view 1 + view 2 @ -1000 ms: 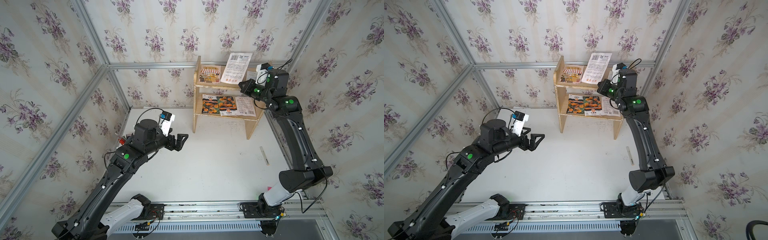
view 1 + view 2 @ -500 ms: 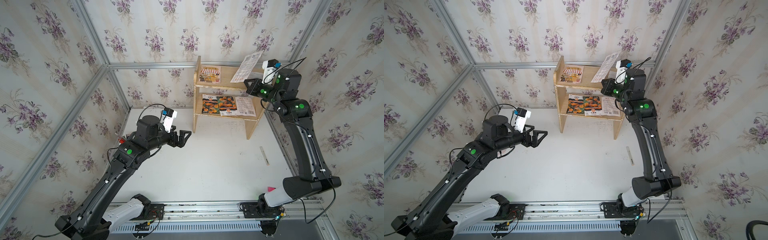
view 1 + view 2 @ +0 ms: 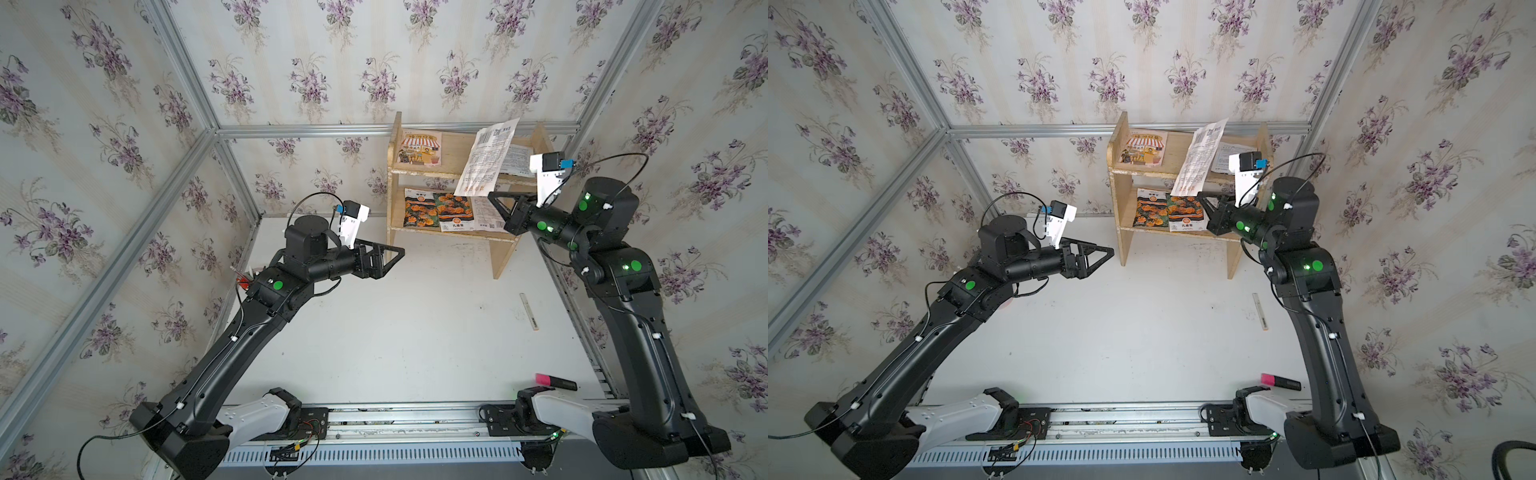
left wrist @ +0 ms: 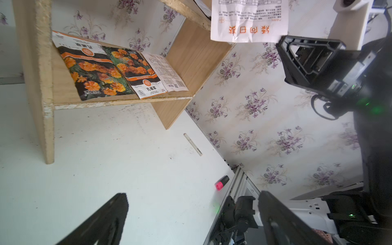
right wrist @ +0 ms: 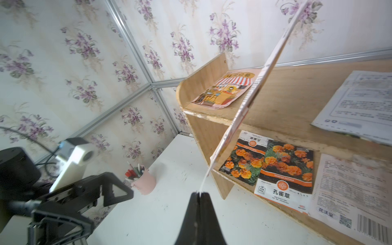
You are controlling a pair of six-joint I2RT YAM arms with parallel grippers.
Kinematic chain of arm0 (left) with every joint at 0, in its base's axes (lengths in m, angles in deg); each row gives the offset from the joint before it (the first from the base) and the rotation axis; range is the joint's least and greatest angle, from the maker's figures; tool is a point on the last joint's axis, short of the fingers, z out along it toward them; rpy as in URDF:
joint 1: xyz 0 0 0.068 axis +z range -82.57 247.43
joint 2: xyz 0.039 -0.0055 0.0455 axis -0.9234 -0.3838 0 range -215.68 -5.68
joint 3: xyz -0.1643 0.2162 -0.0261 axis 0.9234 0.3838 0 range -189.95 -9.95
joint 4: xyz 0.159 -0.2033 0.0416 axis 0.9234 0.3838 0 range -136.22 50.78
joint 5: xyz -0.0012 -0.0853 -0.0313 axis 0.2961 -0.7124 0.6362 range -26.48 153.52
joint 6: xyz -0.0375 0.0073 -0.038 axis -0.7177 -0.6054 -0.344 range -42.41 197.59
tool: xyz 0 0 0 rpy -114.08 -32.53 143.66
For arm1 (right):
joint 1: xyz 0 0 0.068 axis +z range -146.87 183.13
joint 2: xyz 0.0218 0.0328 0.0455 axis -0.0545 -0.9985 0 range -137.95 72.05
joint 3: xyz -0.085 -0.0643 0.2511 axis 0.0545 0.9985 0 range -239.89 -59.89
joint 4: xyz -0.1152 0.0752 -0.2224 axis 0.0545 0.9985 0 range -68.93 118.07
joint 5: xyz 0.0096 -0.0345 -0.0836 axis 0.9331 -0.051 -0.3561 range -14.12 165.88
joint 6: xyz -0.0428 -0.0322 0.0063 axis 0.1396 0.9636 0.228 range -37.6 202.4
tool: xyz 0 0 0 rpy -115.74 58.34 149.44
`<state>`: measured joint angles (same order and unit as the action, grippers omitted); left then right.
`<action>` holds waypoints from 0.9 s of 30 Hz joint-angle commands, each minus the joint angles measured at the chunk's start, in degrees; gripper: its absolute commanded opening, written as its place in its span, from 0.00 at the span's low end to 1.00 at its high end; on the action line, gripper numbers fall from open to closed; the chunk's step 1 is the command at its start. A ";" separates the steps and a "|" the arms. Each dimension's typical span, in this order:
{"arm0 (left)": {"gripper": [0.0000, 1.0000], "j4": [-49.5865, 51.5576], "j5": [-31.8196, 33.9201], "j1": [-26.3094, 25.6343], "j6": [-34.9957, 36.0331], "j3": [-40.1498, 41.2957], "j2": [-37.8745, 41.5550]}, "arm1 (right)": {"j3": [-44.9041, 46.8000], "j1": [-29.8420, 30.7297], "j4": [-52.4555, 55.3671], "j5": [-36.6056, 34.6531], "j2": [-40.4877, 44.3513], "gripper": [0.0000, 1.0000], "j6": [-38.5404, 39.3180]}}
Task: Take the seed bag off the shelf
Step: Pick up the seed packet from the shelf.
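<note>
1. In both top views I see my right gripper [image 3: 490,194] clamped on the seed bag [image 3: 486,160], held in the air before the shelf [image 3: 392,178] at the table's [image 3: 415,332] one o'clock. The left gripper [image 3: 401,251], at the shelf's seven o'clock, gapes.
2. Left wrist: fingers [image 4: 114,218] spread; bag [image 4: 249,21] clear of the shelf [image 4: 34,63].
3. Right wrist: jaws pinch the bag's [image 5: 250,101] edge.

— What is the wallpaper [image 3: 374,62] showing?
— Purple flower sprigs over pale cream stripes. The shelf [image 3: 503,253] is looking pale wood, whitish at the edges.
— And the seed bag [image 3: 486,160]?
— White, carrying black print and orange characters. The marigold packets [image 3: 419,208] are glowing with orange blooms on black; the awning packet [image 3: 420,148] is wearing red-and-white stripes.
</note>
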<state>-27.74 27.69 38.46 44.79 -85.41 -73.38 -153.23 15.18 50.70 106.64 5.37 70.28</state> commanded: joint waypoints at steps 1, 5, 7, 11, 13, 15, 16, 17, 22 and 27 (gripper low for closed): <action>1.00 -8.54 -5.34 -0.11 -5.54 1.04 -1.26 | 2.68 0.49 -2.20 6.80 2.85 0.00 0.17; 1.00 -13.46 -6.32 -0.86 -8.19 1.45 -2.95 | 6.88 1.30 -2.38 10.89 7.09 0.00 -0.28; 1.00 -15.72 -6.99 -1.22 -9.30 1.11 -3.88 | 9.00 1.39 -2.94 13.77 8.99 0.00 -0.88; 1.00 -22.02 -9.51 -1.85 -12.15 0.85 -5.99 | 13.46 1.83 -5.72 18.86 12.03 0.00 -3.42; 1.00 -25.36 -10.38 -2.43 -13.70 0.84 -7.11 | 15.55 2.09 -6.98 20.43 13.56 0.00 -4.23; 1.00 -27.71 -10.68 -2.99 -14.64 0.68 -8.10 | 17.03 2.26 -7.78 21.86 14.64 0.00 -4.94; 1.00 -28.62 -10.75 -3.34 -15.15 0.54 -8.61 | 17.79 2.35 -8.15 22.74 15.04 0.00 -5.25; 1.00 -29.39 -10.84 -3.63 -15.50 0.29 -9.11 | 18.51 2.49 -8.47 23.44 15.48 0.00 -5.40; 0.97 -34.13 -12.17 -5.27 -18.16 -0.89 -12.37 | 22.04 3.06 -8.50 24.96 17.27 0.00 -5.37; 0.79 -32.94 -12.25 -6.74 -17.80 -2.43 -12.89 | 23.54 3.12 -7.04 23.68 18.03 0.00 -4.24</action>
<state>-57.60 16.63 32.12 27.50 -86.87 -86.34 -130.04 18.18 44.14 130.49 23.17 65.50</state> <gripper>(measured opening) 0.821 0.056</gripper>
